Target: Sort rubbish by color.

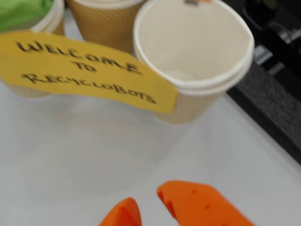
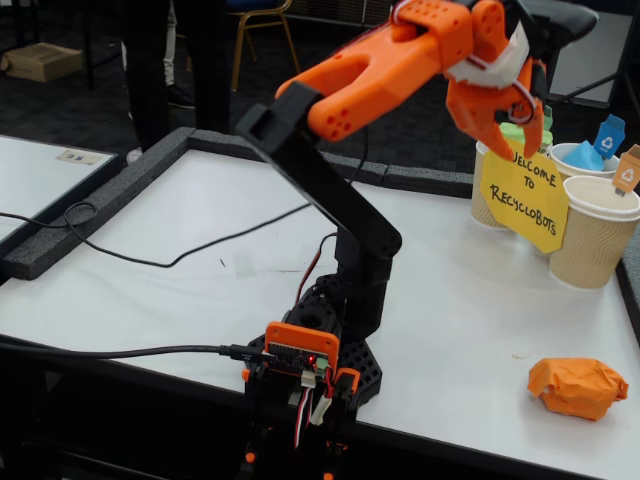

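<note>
Wrist cam close, looking down at cups (image 1: 193, 61); fixed cam behind arm base; shared: cups, sign (image 2: 525, 195).

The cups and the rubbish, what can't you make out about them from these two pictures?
- Middle cup, wrist view: inside cut off by the top edge.
- Green lump, wrist view: mostly cropped at the corner.
- Tool, fixed view: covers the green lump.
- Orange lump: outside the wrist view.

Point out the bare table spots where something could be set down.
Free: the white tabletop left of the black arm base, and the patch between that base and the crumpled orange paper lump. Crowded: the far right corner with ribbed tan paper cups and yellow sign.
</note>
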`<act>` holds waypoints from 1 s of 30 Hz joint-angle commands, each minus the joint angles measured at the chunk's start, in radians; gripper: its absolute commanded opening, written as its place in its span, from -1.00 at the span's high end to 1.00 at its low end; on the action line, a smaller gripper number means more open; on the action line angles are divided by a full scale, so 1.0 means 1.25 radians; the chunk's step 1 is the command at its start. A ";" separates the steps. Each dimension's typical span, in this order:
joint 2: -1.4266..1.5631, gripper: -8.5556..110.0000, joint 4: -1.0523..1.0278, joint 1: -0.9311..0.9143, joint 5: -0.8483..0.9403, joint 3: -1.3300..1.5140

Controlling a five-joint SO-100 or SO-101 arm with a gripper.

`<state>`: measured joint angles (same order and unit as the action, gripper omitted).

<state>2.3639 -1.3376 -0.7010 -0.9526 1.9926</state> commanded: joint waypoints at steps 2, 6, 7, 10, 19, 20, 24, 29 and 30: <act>0.109 0.85 0.040 -0.054 0.033 0.007; 0.128 0.85 0.047 -0.097 0.049 0.039; 0.133 0.85 0.049 -0.108 0.055 0.049; 0.146 0.85 0.067 -0.141 0.063 0.086; 0.146 0.85 0.151 -0.260 0.065 0.161; 0.146 0.85 0.158 -0.275 0.066 0.169; 0.141 0.85 0.190 -0.346 0.070 0.206; 0.121 0.85 0.191 -0.417 0.072 0.212; 0.115 0.85 0.191 -0.431 0.072 0.210</act>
<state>2.4774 -1.1305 -1.1597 -0.8897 2.2964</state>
